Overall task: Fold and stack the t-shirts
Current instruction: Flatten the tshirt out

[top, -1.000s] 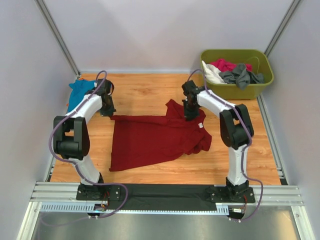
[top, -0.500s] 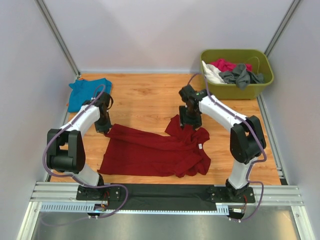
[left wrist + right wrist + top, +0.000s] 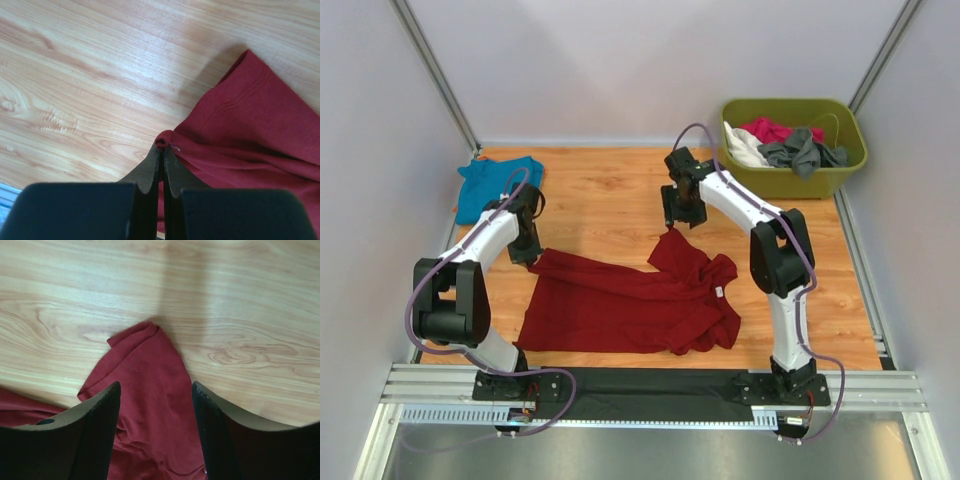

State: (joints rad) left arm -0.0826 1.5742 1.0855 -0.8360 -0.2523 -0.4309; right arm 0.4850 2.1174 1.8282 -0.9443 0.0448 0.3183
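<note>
The dark red t-shirt (image 3: 620, 300) lies rumpled across the middle of the wooden table, a small white label (image 3: 718, 292) showing near its right side. My left gripper (image 3: 527, 252) is shut on the shirt's upper left corner; the left wrist view shows a pinch of red cloth (image 3: 165, 141) between the closed tips. My right gripper (image 3: 682, 215) stands open just above the shirt's pointed upper end (image 3: 145, 355), holding nothing. The teal-blue t-shirt (image 3: 485, 185) lies folded flat at the far left corner of the table.
An olive-green basket (image 3: 840, 175) at the back right holds pink, white and dark grey garments. Bare wood (image 3: 600, 190) lies between the two arms behind the red shirt. Metal rails run along the near edge by the arm bases.
The right gripper let go of the red shirt, opened and lifted back towards the far side. The shirt was dragged nearer and dropped into a rumpled heap; the left gripper kept its hold.
</note>
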